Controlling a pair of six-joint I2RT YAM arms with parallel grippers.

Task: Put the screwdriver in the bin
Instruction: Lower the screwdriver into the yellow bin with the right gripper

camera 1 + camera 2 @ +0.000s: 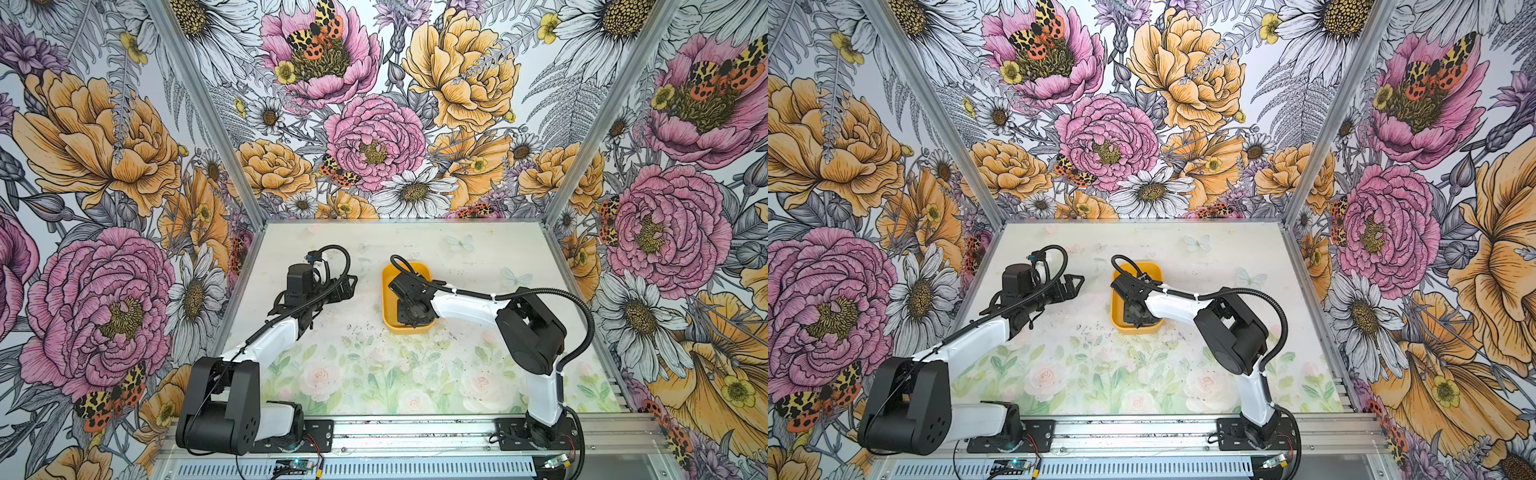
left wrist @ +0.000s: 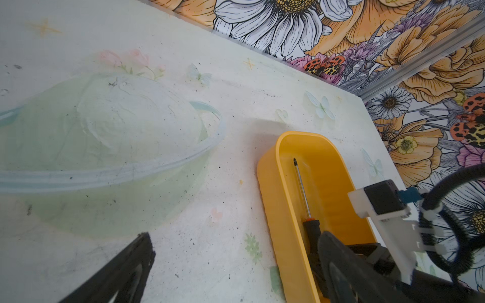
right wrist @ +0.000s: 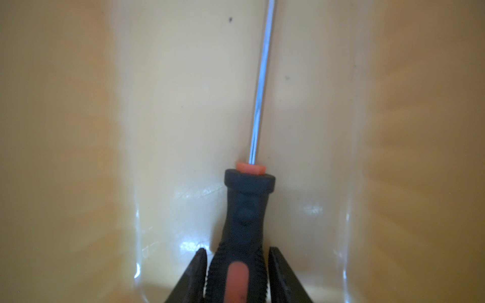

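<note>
1. Where both top views look down into the cell, they show two arms, two pincers and one bin. The left pincer hangs over bare table to the left of the bin with nothing in it. The right pincer reaches down into the bin's near end, and its wrist hides the screwdriver. The table is a pale sheet printed with faint roses and leaves and speckled with dark marks. Three walls covered in big pink, orange and white flowers enclose it. One metal rail along the near edge carries both arm bases.

2. From the left wrist, there is one bin and one screwdriver. The screwdriver lies lengthwise on the bin's floor, tip toward the far end. The left pincer has its two fingers spread wide and holds nothing. The table here shows a faded green ringed planet, butterflies and dark specks, and two of the flowered walls meet at a corner beyond it.

3. From the right wrist, the one screwdriver rests on the glossy yellow floor of the bin. The right pincer is slightly parted. Its two fingertips flank the black-and-orange handle with a thin gap on each side, so they are not gripping it.
</note>
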